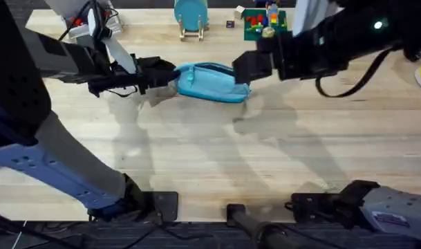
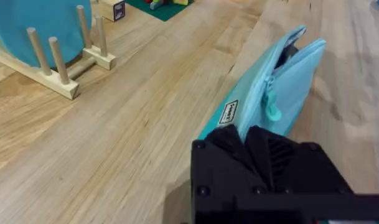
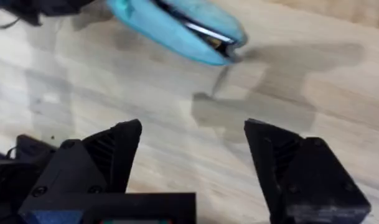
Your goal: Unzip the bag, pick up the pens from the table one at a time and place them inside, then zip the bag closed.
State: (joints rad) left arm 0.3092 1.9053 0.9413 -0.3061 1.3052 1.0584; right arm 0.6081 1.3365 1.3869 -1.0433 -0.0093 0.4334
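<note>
fingers of left gripper (image 2: pixel 264 146) pinch end of light blue pencil pouch (image 1: pixel 210 81) on table (image 1: pixel 196 159); pouch long axis runs left-right between arms. right gripper (image 3: pixel 192 165) spread, empty, near opposite end, zipper gaping there.

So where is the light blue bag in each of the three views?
Overhead: bag at upper middle, between both arms.
Left wrist: bag at right of centre, running up from the left gripper's fingers.
Right wrist: bag at top centre.
Shared landmark: the bag's zipper opening.

The bag (image 2: pixel 282 81) bears a small label, seemingly printed but unreadable.
</note>
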